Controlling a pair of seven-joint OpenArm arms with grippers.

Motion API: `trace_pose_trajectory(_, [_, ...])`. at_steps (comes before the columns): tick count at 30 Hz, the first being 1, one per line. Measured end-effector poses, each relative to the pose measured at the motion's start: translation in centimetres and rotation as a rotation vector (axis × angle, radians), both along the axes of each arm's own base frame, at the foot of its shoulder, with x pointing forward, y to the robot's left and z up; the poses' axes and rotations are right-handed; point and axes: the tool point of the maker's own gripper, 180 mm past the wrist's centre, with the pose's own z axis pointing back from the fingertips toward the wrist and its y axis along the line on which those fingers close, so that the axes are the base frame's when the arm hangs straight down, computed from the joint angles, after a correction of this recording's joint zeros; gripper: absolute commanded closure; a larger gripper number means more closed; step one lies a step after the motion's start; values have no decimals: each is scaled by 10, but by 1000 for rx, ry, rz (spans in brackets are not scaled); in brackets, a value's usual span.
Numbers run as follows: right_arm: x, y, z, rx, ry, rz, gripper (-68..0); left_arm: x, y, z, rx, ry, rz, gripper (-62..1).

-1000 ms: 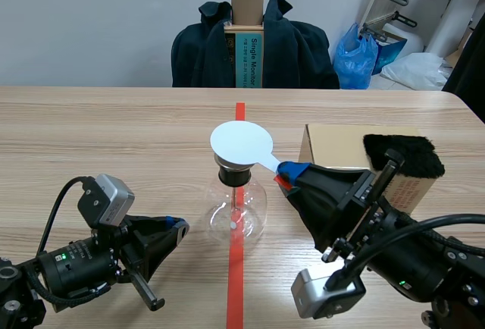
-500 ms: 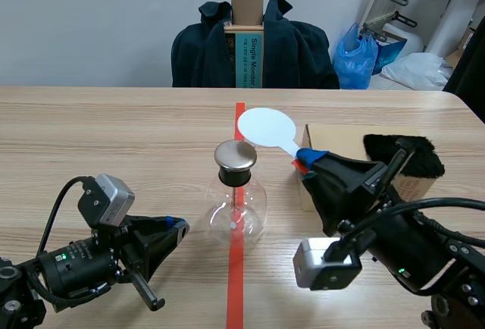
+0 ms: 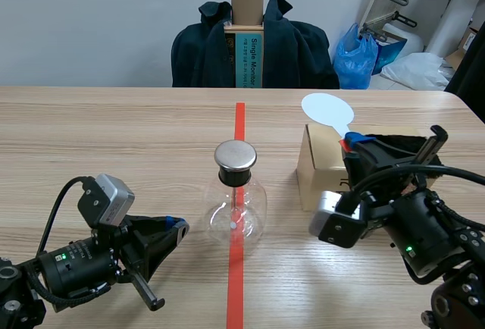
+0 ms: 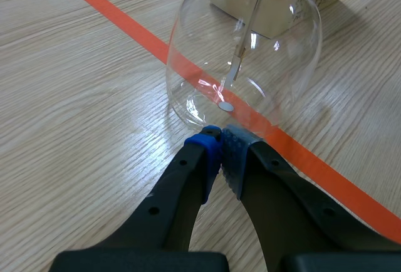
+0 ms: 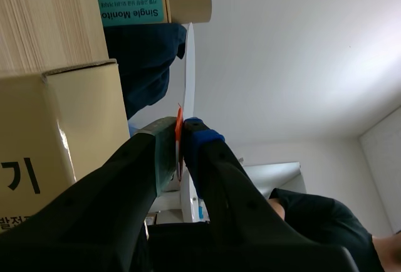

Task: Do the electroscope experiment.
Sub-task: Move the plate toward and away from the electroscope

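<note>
Electroscope, one: round glass flask with a metal cap, upright on the table, astride the orange-red tape line. A thin rod hangs inside the glass.

White disc paddle, one: a second ago it lay over the cap. It is now off to the right and raised above the far edge of the cardboard box, well apart from the flask.

Right gripper, one: pads pinched on the paddle's stem, disc held up edge-on in the wrist view. The arm has drawn back toward its own side and sits beside and in front of the box.

Left gripper, one: arm low on the table, unmoved, fingers pressed together on nothing. The tips sit just beside the flask's base, and whether they touch the glass cannot be told.

Cardboard box, one: right of the flask, apart from it.
</note>
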Motion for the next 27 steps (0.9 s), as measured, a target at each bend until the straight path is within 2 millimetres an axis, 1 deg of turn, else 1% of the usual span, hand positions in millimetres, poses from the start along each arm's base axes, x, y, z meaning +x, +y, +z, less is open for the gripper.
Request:
trace_pose_trajectory(6, [-1, 2, 0, 2, -1, 10, -7, 0, 0, 0, 0, 0, 0, -27])
trace_pose_trajectory(11, [-8, 17, 2, -2, -11, 104, -7, 0, 0, 0, 0, 0, 0, -27])
trace_pose_trajectory(20, [-31, 48, 3, -12, -31, 319, -7, 0, 0, 0, 0, 0, 0, -27])
trace_pose_trajectory(27, [-47, 64, 4, -20, -42, 444, -7, 0, 0, 0, 0, 0, 0, -27])
